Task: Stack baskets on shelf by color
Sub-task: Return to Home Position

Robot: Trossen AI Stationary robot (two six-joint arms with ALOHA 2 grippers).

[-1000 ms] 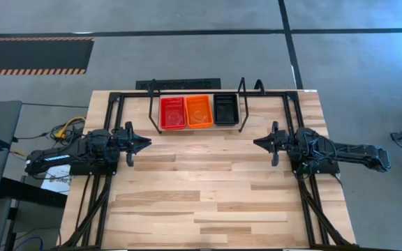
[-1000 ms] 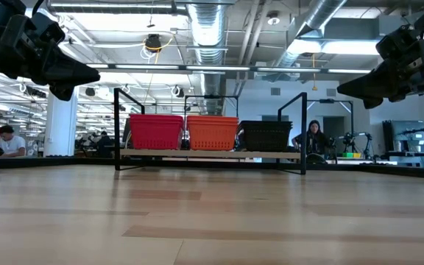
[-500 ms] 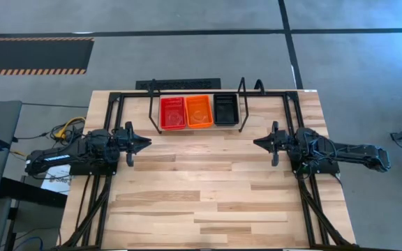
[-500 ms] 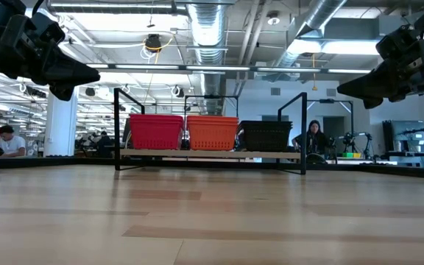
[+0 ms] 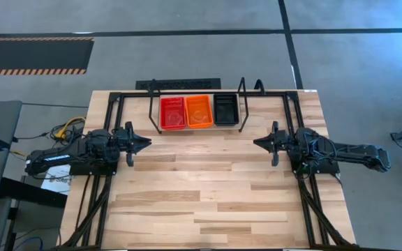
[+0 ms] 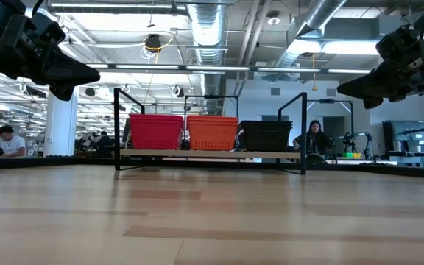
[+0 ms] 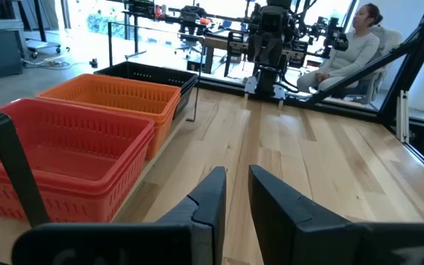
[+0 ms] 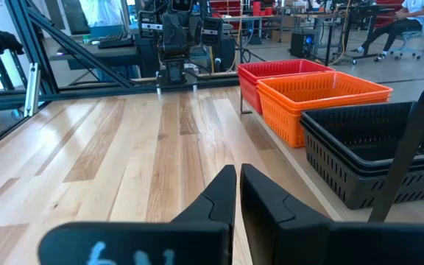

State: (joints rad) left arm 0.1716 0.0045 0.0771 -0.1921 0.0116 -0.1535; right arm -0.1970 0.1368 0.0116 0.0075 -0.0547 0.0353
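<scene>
Stack heights not countable from the high view; in the low view the basket walls hide how many baskets are nested in each pile. Shelf [image 5: 195,129] board mostly covered; only its black rods and front edge visible at upper centre of the high view.

No change from the earlier frames: both arms, all baskets and the shelf in identical positions.

Red baskets [image 5: 172,113], orange baskets [image 5: 199,111] and black baskets [image 5: 225,109] set side by side on the shelf, left to right, walls touching or nearly so. Perforated mesh walls, shallow rectangular form.

Left gripper [image 5: 145,141] at centre left of the high view, raised above the table [image 5: 208,202], fingers narrow with a thin gap, empty. Right gripper [image 5: 258,142] at centre right, likewise raised, fingers nearly together, empty. Both well apart from the shelf.
</scene>
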